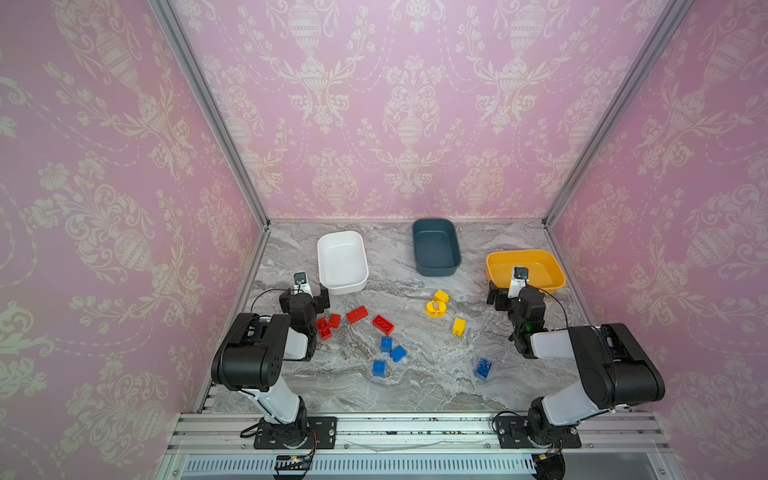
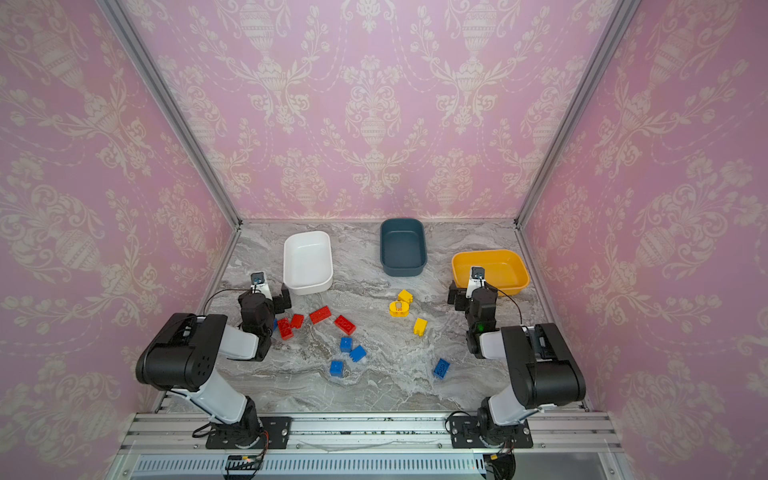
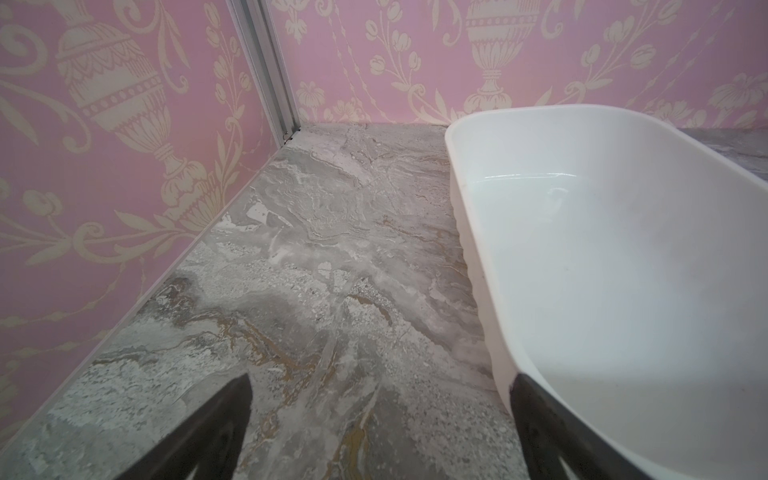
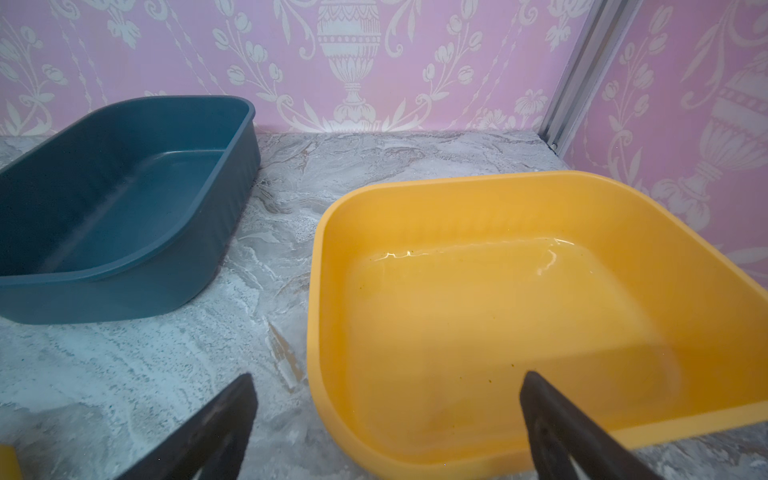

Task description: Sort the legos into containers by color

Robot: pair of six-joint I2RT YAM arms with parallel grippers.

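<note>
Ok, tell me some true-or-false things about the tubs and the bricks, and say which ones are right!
The white rounded plastic tub holds no bricks. True.
The dark teal plastic tub holds blue bricks. False: it is empty; the blue studded plastic bricks lie on the marble table.
The right gripper is shut on a yellow brick. False: it is open and empty, by the yellow-orange plastic tub.
The round yellow piece with a sticker lies next to a small yellow studded brick. True.
</note>
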